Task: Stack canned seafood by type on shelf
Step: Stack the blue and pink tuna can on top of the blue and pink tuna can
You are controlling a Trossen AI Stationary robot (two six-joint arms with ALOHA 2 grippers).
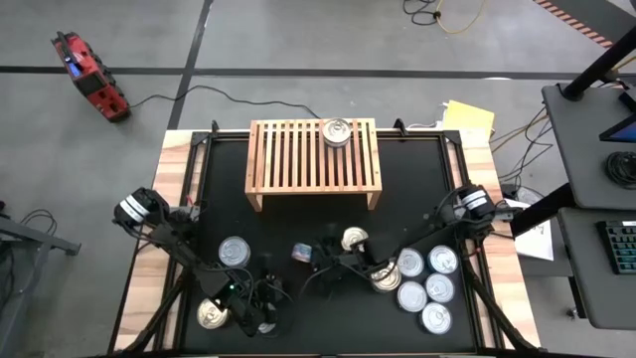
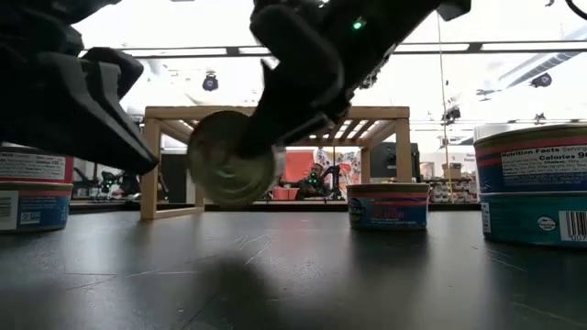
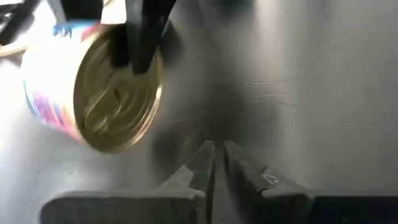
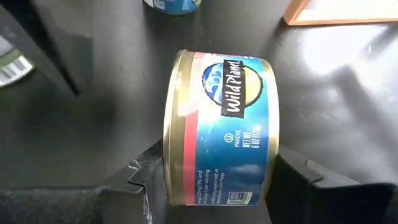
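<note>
From above, the right gripper (image 1: 301,253) held a tin (image 1: 301,253) over the mat, well in front of the shelf (image 1: 313,156); the left gripper (image 1: 260,320) sat near the front edge. The right wrist view showed fingers (image 4: 298,177) clamped on the blue-labelled tin's two flat ends. The left wrist view showed its own fingers (image 3: 205,168) pressed together, empty.

One tin (image 1: 337,131) sits on the shelf (image 1: 298,154).

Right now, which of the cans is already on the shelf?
Only the silver-lidded can at the back right of the wooden shelf. Every other can is on the black mat, except one held in the right gripper.
</note>
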